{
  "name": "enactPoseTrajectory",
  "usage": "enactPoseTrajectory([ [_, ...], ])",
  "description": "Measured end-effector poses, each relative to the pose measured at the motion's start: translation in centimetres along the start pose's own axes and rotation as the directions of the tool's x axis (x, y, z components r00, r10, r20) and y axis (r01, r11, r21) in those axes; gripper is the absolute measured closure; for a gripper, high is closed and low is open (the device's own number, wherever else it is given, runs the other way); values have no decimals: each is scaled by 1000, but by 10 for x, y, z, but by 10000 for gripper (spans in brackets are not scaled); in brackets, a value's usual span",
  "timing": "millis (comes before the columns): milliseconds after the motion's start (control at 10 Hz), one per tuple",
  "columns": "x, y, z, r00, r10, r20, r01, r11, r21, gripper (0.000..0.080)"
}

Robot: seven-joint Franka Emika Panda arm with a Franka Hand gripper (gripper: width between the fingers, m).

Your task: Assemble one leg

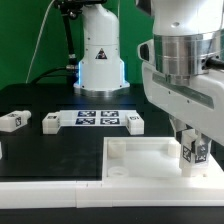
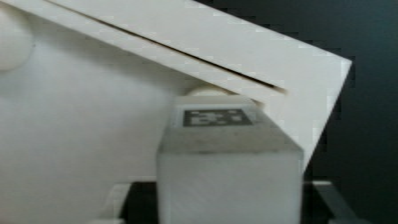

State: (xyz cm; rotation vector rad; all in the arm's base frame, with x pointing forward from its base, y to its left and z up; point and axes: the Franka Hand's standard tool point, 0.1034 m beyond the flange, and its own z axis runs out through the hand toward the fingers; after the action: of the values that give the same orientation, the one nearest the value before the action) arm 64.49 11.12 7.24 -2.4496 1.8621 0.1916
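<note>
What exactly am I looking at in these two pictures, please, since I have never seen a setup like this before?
This is a robot arm building furniture from loose white parts. The exterior view comes from a camera standing off the arm; the wrist view comes from a camera on the arm itself, looking down past its pincer. The pincer is shut on a leg, a stubby white block with a black-and-white tag, holding it at a corner of the large white tray-like piece. Behind lie three more legs and the marker board, a fixed strip of tags. In the wrist view, the held leg meets that corner.
</note>
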Motion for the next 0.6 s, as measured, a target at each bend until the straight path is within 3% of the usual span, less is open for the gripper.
enactPoseTrajectory([
  [200,0,0,0,1000,-31,0,31,1000,0,501],
  [300,0,0,0,999,-35,1,35,999,1,300],
  [400,0,0,0,984,-175,-2,175,984,1,300],
  [500,-2,0,0,951,-310,-6,310,951,-3,183],
  [600,-7,0,1,922,-386,-8,386,923,-8,156],
])
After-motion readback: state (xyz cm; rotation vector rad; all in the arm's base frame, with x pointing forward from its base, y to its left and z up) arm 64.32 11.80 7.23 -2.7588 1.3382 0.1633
